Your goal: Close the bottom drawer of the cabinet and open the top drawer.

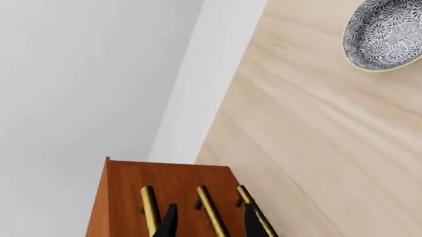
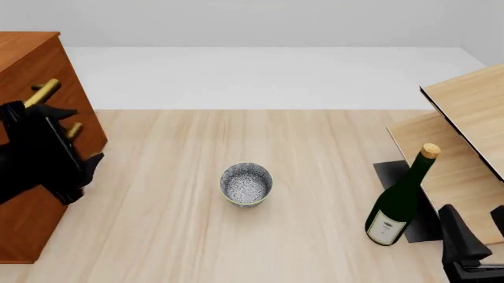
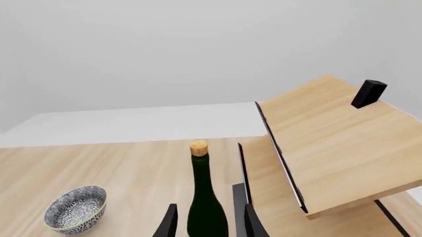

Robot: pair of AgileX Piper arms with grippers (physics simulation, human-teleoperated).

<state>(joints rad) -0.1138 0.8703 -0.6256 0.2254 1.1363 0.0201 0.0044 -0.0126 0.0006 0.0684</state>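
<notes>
i'm working the left gripper [image 1: 209, 224], fingers spread apart, around what's probably a middle handle on the cabinet [image 2: 35, 65] at far left, needing squarer alignment onto the top drawer's [image 1: 245, 197] bar before clenching and pulling.

Front cam overhead; wrist cams close; all share bowl [image 2: 245, 184].

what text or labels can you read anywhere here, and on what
Wine bottle: its pale label carries small dark marks, too small and blurred to read.
Patterned bowl: a decorative pattern only, no words.
Cabinet and light-wood shelf unit: no text visible.
</notes>
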